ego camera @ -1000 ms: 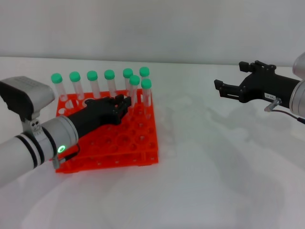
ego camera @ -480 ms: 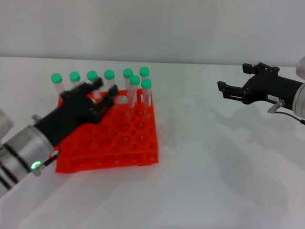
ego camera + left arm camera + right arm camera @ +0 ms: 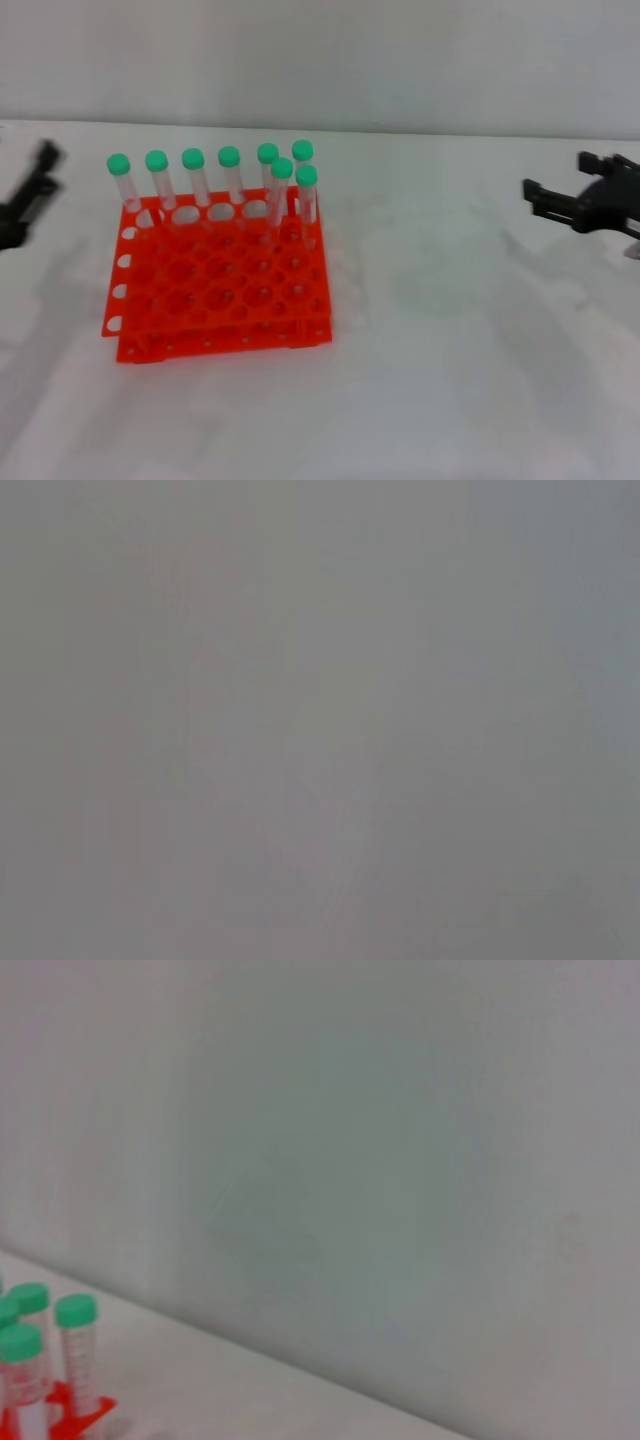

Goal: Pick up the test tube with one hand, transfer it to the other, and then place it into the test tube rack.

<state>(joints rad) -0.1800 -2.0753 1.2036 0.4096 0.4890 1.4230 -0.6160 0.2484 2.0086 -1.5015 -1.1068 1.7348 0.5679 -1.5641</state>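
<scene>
The orange-red test tube rack point(image 3: 222, 331) stands left of centre on the white table. Several green-capped test tubes point(image 3: 229, 175) stand upright along its back rows; I cannot tell the task's tube from the others. My left gripper point(image 3: 28, 195) is far out at the left edge, clear of the rack, blurred by motion. My right gripper point(image 3: 562, 178) is at the far right edge above the table, open and empty. The right wrist view shows several tubes point(image 3: 74, 1335) and a corner of the rack point(image 3: 78, 1412). The left wrist view shows only plain grey.
The white table point(image 3: 450, 350) stretches from the rack to the right gripper and to the front edge. A pale wall point(image 3: 320, 60) stands behind it.
My left arm has pulled back off the rack to the far left edge, holding nothing. My right gripper has drawn farther right. The tubes stand as before.
</scene>
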